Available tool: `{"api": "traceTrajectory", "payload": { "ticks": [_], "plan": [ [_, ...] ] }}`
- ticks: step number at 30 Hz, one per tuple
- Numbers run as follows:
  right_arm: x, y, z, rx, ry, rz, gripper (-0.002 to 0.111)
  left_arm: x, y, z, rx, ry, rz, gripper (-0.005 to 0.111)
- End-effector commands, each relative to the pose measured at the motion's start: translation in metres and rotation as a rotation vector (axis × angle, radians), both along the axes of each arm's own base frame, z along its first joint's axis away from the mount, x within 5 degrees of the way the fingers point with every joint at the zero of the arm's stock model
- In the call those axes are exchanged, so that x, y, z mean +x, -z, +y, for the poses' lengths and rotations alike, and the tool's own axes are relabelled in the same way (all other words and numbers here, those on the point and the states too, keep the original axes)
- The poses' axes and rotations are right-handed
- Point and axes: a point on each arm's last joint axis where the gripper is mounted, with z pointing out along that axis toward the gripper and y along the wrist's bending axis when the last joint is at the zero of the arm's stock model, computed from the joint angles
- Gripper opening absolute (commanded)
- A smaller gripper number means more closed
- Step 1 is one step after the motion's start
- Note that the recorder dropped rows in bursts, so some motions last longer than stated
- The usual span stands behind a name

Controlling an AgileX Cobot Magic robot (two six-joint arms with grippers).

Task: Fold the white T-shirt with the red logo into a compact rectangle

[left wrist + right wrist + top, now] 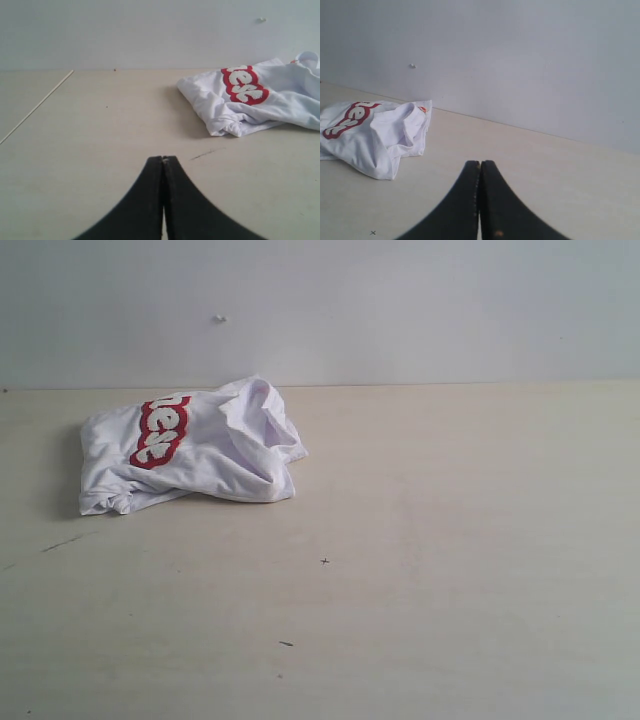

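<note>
The white T-shirt (195, 455) lies in a crumpled heap on the far left of the desk (450, 590), close to the wall (420, 310), nowhere near a rectangle. The red logo (160, 430) faces up on the heap's left part, only a few white letters showing. I judge that folding hasn't started, so the step in hand is reach and spread. To do it well I'd open both sets of fingers before closing in and bring the arms to opposite edges of the heap. I'd pinch one layer only at each edge, lift low and pull apart so the cloth drops flat. Grabbing the bunched roll at the near-left corner would probably drag the whole lump. The left gripper (163, 160) hangs over bare desk well short of the shirt, its fingers (145, 200) pressed together tip to tip with nothing between them. The right gripper (480, 164) is the same, shut tight, empty, and apart from the shirt. Hard to read: sleeves and hem are lost in the folds and I can't tell which edge is which. The rest of the logo is tucked under. The ribbed neck (262, 405) seems to stand up at the right end, with an orange tag (422, 109) just visible in the right wrist view. Neither arm appears in the exterior view. A small speck (219, 318) on the wall is too tiny to identify.
</note>
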Motion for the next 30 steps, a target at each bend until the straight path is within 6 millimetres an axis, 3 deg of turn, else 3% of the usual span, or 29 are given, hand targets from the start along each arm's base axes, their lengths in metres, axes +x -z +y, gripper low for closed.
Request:
{"api": "traceTrajectory", "payload": {
  "ticks": [1, 21, 30],
  "plan": [
    [-0.0007, 0.0012, 0.0005, 0.000, -0.003, 0.000, 0.000, -0.0014, 0.0060, 0.0001, 0.000, 0.001, 0.056, 0.002],
    [-0.0007, 0.0012, 0.0005, 0.000, -0.003, 0.000, 0.000, -0.0014, 0.0062, -0.0015, -0.138, -0.016, 0.049, 0.002],
    [-0.0007, 0.0012, 0.0005, 0.000, -0.003, 0.000, 0.000, -0.0012, 0.0055, -0.0014, -0.116, -0.010, 0.043, 0.002]
  ]
}}
